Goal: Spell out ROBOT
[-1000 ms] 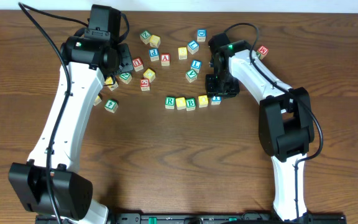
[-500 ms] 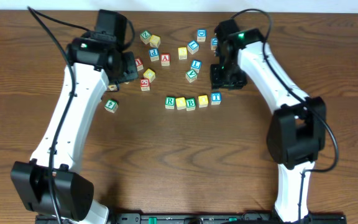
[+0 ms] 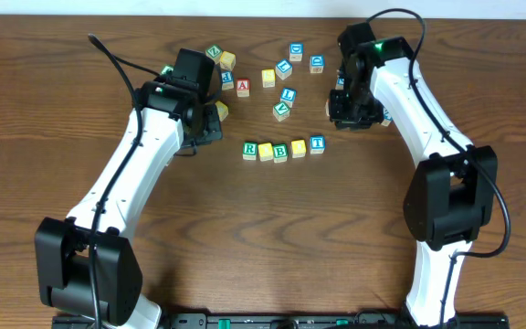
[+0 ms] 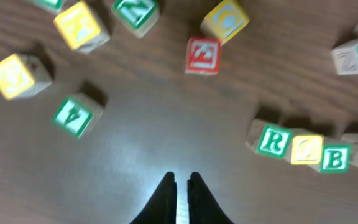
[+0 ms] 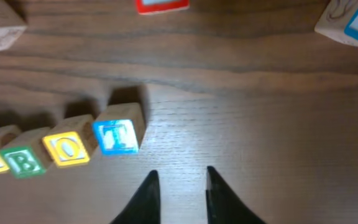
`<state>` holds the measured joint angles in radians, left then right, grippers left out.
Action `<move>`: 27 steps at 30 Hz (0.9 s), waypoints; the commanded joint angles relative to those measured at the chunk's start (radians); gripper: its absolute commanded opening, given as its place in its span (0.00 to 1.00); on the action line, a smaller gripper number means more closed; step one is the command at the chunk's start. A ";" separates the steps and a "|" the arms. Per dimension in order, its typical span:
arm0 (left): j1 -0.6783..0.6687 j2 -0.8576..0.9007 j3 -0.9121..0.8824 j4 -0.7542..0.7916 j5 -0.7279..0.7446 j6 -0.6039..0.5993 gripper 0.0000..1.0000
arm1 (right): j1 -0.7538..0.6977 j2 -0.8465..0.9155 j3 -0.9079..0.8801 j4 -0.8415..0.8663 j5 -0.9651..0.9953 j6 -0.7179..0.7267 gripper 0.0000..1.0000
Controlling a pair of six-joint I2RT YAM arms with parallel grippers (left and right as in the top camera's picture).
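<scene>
Left gripper (image 4: pixel 180 179): clenched, empty, at 10 o'clock of ROBOT row (image 3: pixel 281 150), five cubes side by side at centre. Cubes likely light, rigid, smooth wood; pinch opposite side faces. Right gripper (image 5: pixel 180 174): jaws apart, empty, at 2 o'clock of the row.

A dark brown wood-grain table (image 3: pixel 263 228) fills every view. A pale strip (image 3: pixel 482 7) borders its far edge and a black rail (image 3: pixel 281 320) its near edge. Soft glare marks the surface.
</scene>
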<state>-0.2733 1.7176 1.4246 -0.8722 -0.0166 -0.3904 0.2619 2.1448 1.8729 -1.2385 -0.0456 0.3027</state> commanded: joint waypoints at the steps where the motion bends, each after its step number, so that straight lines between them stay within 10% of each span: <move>1: -0.009 0.024 -0.015 0.013 0.017 -0.007 0.08 | -0.002 -0.011 -0.053 0.034 0.021 -0.004 0.15; 27: -0.099 0.216 -0.016 0.052 0.035 -0.008 0.08 | 0.002 -0.011 -0.361 0.364 -0.077 0.014 0.13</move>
<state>-0.3733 1.9083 1.4174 -0.8242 0.0208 -0.3927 0.2623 2.1422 1.5360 -0.8898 -0.0937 0.3061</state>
